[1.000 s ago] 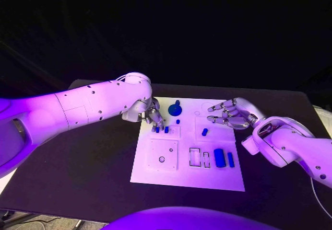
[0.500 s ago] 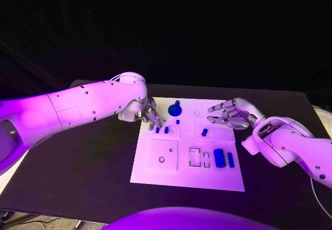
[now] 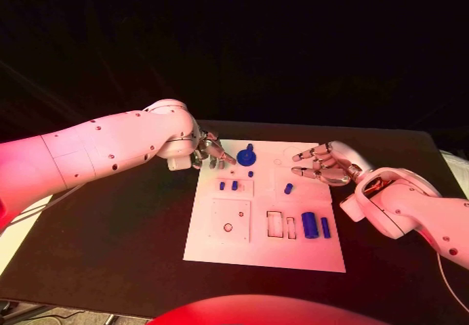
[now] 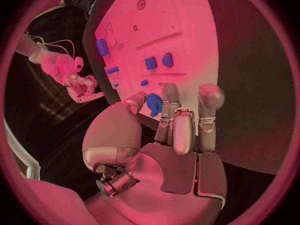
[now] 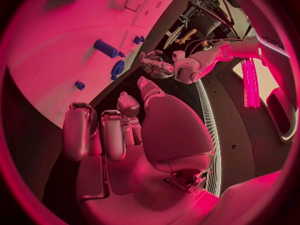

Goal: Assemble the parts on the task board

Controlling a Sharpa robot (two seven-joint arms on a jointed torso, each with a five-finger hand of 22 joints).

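Observation:
The white task board lies mid-table. My left hand hovers at its far left corner, fingers extended and holding nothing; the left wrist view shows my left hand's fingers spread beside a round blue part. That round part sits at the board's far edge. Two small blue pieces stand just nearer than the left hand. My right hand hangs over the far right edge, fingers loosely curled and apart, holding nothing. A short blue piece lies below it.
A large blue cylinder and a thin blue bar lie at the board's right, next to two empty slots. A square inset with a hole is at the near left. Black table surrounds the board.
My left hand has drawn back from the two small blue pieces toward the board's far left corner. The right hand has barely moved.

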